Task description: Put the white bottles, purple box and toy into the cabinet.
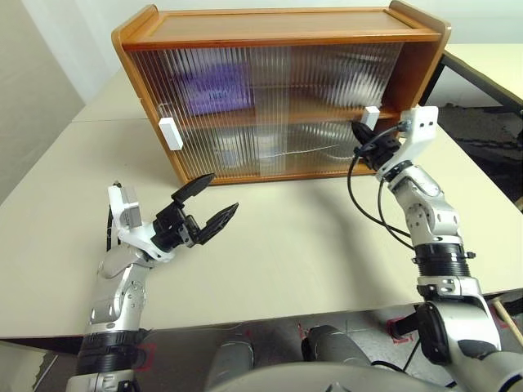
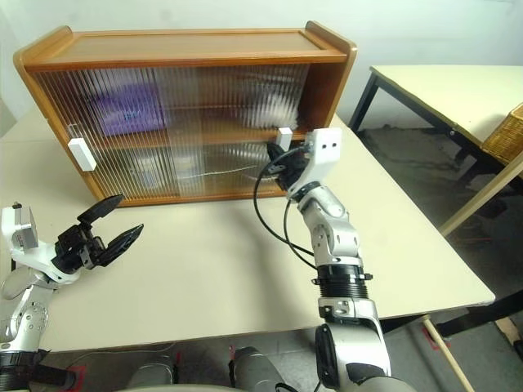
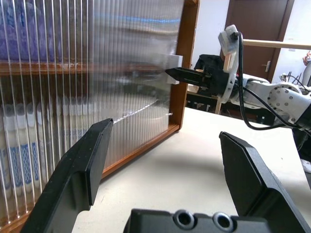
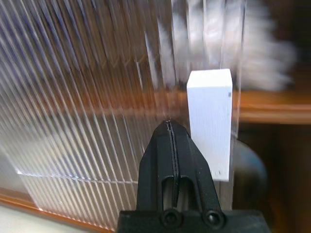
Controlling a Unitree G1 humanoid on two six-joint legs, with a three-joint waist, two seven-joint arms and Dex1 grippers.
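The wooden cabinet (image 1: 278, 33) stands at the back of the table, its ribbed sliding doors drawn across most of the front. My right gripper (image 1: 357, 129) is shut, its tip against the left side of the right door's white handle (image 4: 210, 121). Through the ribs the purple box (image 1: 214, 88) shows on the upper shelf at the left. The white bottles (image 3: 14, 155) show as blue-printed white shapes on the lower shelf. A blurred white shape (image 4: 262, 53) sits on the upper shelf at the right; I cannot tell if it is the toy. My left gripper (image 1: 224, 191) hangs open over the table, holding nothing.
The left door's white handle (image 1: 171, 133) sits near the cabinet's left end. The cream table (image 1: 286, 245) stretches in front of the cabinet. A second table (image 2: 441, 90) and a wicker basket (image 2: 507, 131) stand off to the right.
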